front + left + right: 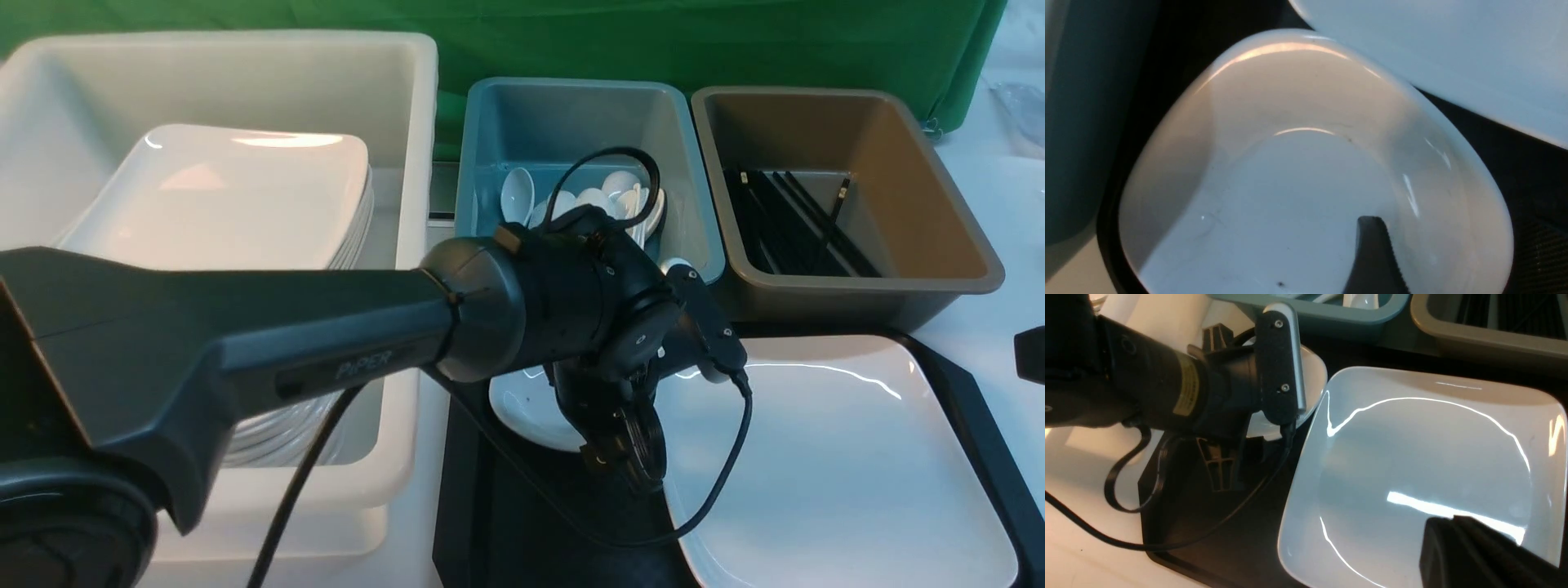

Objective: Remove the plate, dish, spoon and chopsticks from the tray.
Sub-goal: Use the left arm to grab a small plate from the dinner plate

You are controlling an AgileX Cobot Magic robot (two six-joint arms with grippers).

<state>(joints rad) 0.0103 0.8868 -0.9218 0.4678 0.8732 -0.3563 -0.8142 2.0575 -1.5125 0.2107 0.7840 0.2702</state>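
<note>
The black tray holds a small white dish at its far left corner and the large white plate to the right. My left gripper points down at the dish's near edge. In the left wrist view one finger sits inside the dish, its pad facing the rim, and the other finger is outside the dish, at the right edge, so the jaws stand open. My right gripper hovers shut over the plate with nothing in it. White spoons and black chopsticks lie in tubs.
A blue tub and a brown tub stand just behind the tray. A big white tub with stacked plates is on the left. My left arm and its cable cross over the tray.
</note>
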